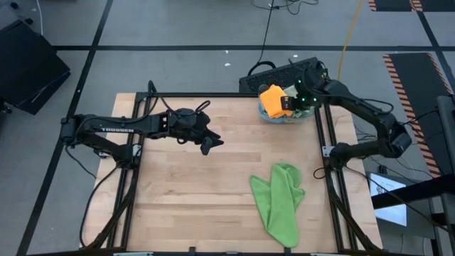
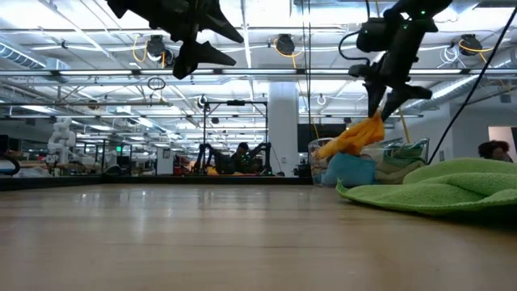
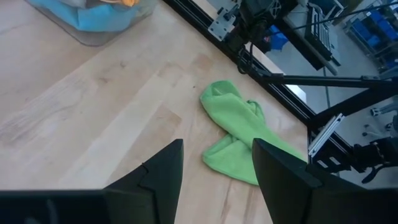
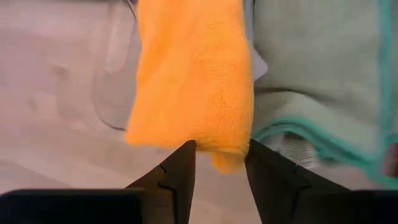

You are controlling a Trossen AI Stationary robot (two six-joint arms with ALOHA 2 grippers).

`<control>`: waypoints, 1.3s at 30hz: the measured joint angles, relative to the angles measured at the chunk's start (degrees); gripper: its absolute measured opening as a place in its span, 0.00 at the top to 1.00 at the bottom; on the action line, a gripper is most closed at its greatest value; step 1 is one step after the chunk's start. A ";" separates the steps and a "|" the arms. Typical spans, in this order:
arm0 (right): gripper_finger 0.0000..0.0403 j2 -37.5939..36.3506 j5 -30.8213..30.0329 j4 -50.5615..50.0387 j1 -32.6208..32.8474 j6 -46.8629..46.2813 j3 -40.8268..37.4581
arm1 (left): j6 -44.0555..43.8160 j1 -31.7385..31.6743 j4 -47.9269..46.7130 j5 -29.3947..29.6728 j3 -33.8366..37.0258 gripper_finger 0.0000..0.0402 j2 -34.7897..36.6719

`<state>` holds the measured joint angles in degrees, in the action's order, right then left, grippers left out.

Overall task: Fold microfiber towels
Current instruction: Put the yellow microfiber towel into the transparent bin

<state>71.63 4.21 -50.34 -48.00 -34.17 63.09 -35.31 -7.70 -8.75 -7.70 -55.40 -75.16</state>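
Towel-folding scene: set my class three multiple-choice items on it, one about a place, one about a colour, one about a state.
1. Where does the lime green towel lie?
A. In the clear bin
B. On the table, on the right arm's side
C. Draped over the left arm

2. What colour is the towel at the right gripper?
A. Orange
B. Grey
C. Purple

3. How is the left gripper?
A. Shut on a blue towel
B. Pressed onto the table
C. Open, holding nothing, above the table

Answers:
1 B, the high view shows it crumpled on the wooden table.
2 A, the orange towel hangs between its fingers over the clear bin.
3 C, its fingers stand apart with nothing between them.
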 joint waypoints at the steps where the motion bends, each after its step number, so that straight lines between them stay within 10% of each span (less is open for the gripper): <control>1: 0.69 0.84 -0.50 -1.47 -0.04 2.32 0.99 | -0.45 0.11 0.00 0.00 0.00 0.52 0.00; 11: 0.77 7.10 3.05 -12.62 1.31 10.32 6.15 | -3.33 1.43 0.00 0.16 0.00 0.52 0.00; 23: 0.60 13.40 5.39 -13.84 -1.54 16.71 15.45 | -5.04 1.88 0.02 2.82 0.00 0.52 -0.04; 29: 0.75 16.33 -8.97 -17.63 -2.51 25.85 18.48 | -6.43 3.00 0.04 4.16 0.00 0.52 -0.04; 39: 0.97 25.95 -2.56 -14.56 -3.69 28.86 13.66 | -7.26 3.02 1.27 4.85 0.00 0.52 -0.04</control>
<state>97.58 1.66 -64.90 -51.68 -5.30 76.75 -42.57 -4.69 -7.48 -2.85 -55.40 -75.20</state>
